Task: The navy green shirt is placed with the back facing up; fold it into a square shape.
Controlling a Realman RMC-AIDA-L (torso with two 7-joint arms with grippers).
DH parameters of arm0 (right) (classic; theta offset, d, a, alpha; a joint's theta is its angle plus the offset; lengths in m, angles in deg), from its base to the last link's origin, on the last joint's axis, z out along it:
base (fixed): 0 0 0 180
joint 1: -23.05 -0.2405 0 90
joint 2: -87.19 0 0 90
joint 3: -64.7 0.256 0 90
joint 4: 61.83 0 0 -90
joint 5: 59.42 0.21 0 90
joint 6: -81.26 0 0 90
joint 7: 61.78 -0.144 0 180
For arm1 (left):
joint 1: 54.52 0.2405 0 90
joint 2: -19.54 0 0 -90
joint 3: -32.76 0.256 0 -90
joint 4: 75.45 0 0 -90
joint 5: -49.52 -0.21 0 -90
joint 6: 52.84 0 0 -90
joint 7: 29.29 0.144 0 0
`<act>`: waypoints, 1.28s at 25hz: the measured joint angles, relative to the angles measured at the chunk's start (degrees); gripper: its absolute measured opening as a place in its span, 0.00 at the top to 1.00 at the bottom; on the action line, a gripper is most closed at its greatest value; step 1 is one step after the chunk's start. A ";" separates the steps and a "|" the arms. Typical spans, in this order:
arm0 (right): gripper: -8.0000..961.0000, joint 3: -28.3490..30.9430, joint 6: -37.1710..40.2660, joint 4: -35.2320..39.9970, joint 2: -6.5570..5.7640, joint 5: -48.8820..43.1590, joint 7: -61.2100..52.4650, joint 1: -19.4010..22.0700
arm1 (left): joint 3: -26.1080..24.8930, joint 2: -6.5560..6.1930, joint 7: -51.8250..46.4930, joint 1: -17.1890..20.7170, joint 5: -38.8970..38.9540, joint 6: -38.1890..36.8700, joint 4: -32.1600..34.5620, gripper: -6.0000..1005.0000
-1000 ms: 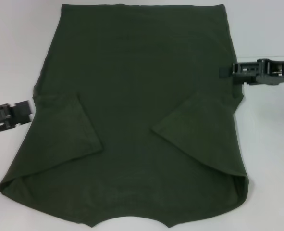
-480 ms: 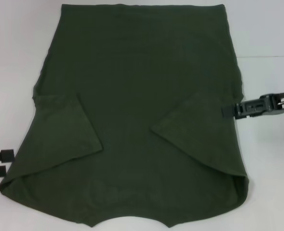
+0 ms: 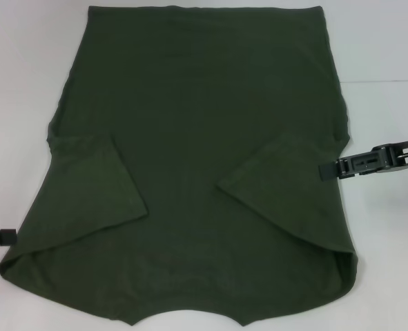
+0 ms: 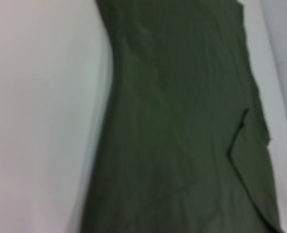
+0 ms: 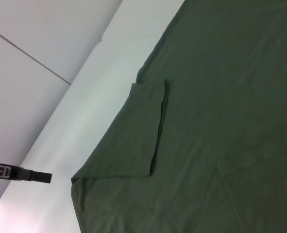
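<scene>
The navy green shirt (image 3: 190, 138) lies flat on the white table, with both short sleeves folded inward onto the body. Its left sleeve (image 3: 93, 186) and right sleeve (image 3: 286, 193) form two flaps. My left gripper (image 3: 0, 247) is open at the table's left edge, just outside the shirt's near left corner. My right gripper (image 3: 326, 170) points inward at the shirt's right edge, and its tip overlaps the cloth beside the folded right sleeve. The left wrist view shows the shirt and the white table. The right wrist view shows the shirt (image 5: 221, 121) and, far off, the left gripper (image 5: 22, 174).
White table (image 3: 383, 55) surrounds the shirt on both sides. The shirt's near edge runs to the bottom of the head view. A seam line crosses the table at the right (image 3: 383, 81).
The left gripper moved nearer along the shirt's left side to its near corner. The right gripper moved nearer along the right edge to sleeve level. The shirt has not shifted.
</scene>
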 joint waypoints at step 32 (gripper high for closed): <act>0.06 -1.96 -2.30 -0.67 0.80 -0.02 -0.01 -0.76 | 5.47 0.19 0.90 -2.96 -3.81 11.68 -1.90 0.14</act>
